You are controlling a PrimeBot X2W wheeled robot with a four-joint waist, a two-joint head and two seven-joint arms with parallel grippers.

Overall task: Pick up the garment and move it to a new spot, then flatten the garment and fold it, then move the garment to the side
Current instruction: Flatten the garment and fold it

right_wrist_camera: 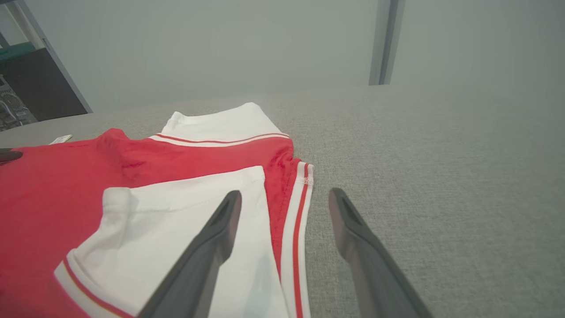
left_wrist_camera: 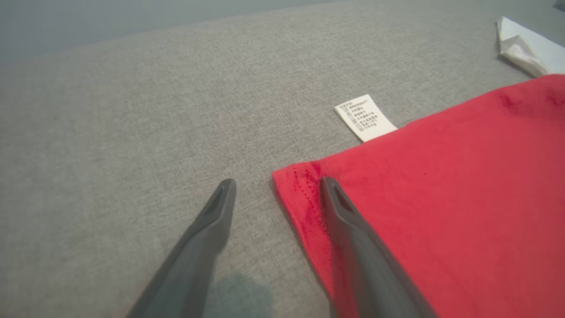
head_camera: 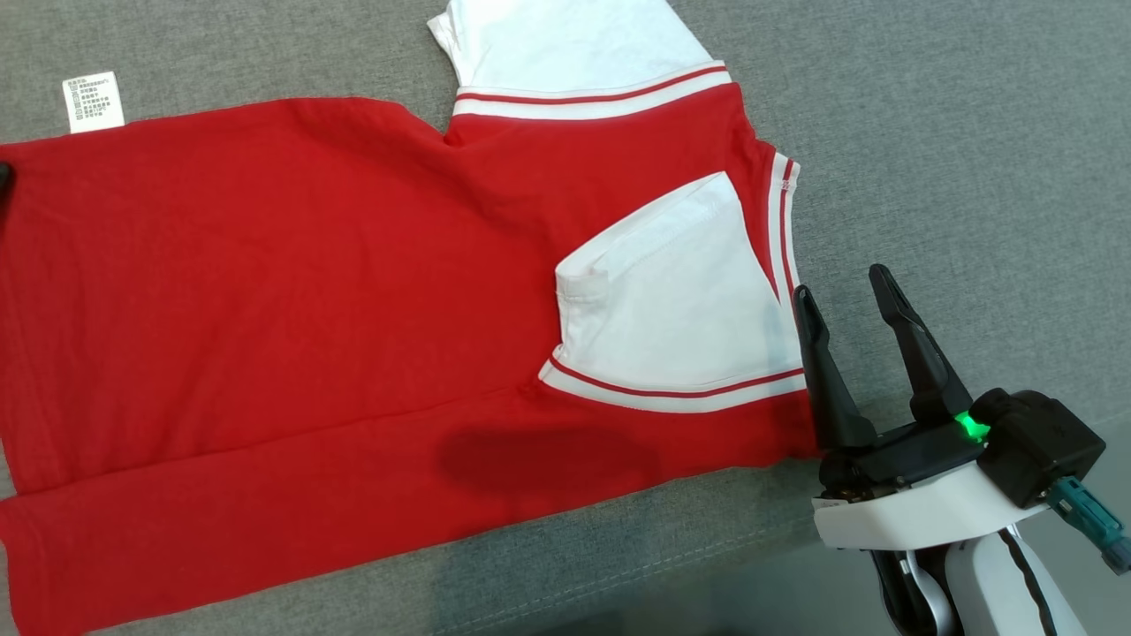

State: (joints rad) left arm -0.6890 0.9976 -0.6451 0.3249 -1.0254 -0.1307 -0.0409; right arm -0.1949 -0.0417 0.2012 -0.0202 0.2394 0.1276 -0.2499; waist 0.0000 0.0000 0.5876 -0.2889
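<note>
as the right tool (head_camera: 839, 281) gapes, the garment (head_camera: 265, 283) lies just beside it.

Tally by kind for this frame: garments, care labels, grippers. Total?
garment: 1 (red, white sleeves)
care label: 1
grippers: 2, left gripper and right gripper, both open
Total: 4

Head camera looks steeply down from above; wrist cameras skim low, close behind left tool (left_wrist_camera: 276, 183) and right tool (right_wrist_camera: 284, 194), all sharing the garment (head_camera: 265, 291) between them
</note>
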